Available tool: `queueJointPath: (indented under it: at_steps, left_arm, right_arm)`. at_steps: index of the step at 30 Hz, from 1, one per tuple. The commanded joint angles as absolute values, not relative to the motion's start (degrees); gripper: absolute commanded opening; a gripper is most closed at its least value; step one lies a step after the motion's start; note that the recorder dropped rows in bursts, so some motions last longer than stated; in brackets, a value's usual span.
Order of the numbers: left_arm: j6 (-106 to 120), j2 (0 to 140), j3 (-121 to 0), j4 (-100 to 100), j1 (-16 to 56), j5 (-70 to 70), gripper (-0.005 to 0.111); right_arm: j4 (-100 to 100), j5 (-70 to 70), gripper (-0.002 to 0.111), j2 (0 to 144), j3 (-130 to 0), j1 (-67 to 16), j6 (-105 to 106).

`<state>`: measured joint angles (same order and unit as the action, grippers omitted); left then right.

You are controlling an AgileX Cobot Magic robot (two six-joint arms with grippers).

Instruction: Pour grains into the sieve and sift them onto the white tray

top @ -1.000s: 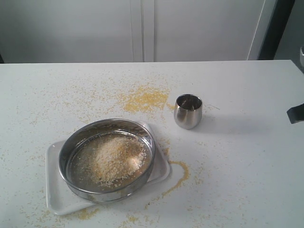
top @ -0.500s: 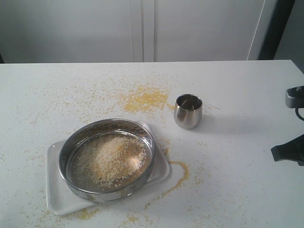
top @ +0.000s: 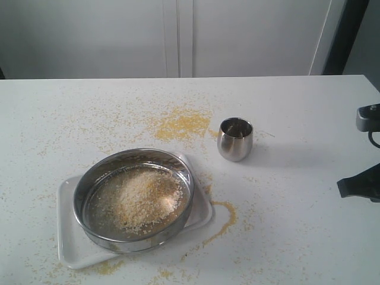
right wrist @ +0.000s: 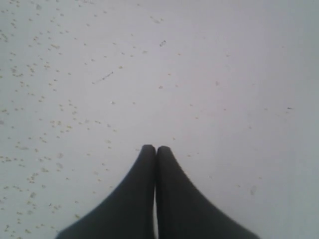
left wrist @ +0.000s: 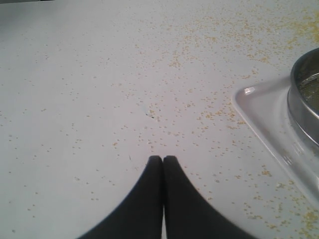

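Note:
The sieve (top: 134,199) rests on the white tray (top: 74,244) at the front left of the table, with a mound of grains (top: 141,199) on its mesh. A corner of the tray (left wrist: 264,124) and the sieve's steel rim (left wrist: 301,97) show in the left wrist view. My left gripper (left wrist: 163,158) is shut with nothing in it, over bare table beside the tray; it does not show in the exterior view. My right gripper (right wrist: 155,148) is shut and empty over bare table; its dark tip (top: 359,185) shows at the right edge.
A small shiny steel cup (top: 235,139) stands upright behind and to the right of the sieve. Loose yellow grains lie scattered over the white table, thickest in a patch (top: 181,124) behind the sieve and an arc (top: 224,218) by the tray's right corner.
The right arm has come into view at the right edge, down and inward, and now holds still. Sieve, tray and cup have not moved.

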<state>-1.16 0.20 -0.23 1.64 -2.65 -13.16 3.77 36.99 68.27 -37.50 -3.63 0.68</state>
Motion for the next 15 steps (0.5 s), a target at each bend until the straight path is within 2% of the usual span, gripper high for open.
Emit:
queueJointPath:
  at_steps: [1, 11, 15]
  left_arm:
    - [-1.3, 0.0, 0.0, 2.1, -2.8, -11.4, 0.001]
    - [-20.7, 0.0, 0.0, 9.7, -2.8, -0.4, 0.001]
    - [-21.1, 0.0, 0.0, 9.7, -2.8, 6.6, 0.001]
  right_arm:
    - [3.6, 36.3, 0.000, 68.2, -37.2, -3.4, 1.3]
    - [3.6, 36.3, 0.000, 68.2, -37.2, -3.4, 1.3]
    - [3.6, 36.2, 0.000, 68.2, -37.2, -3.4, 1.3]
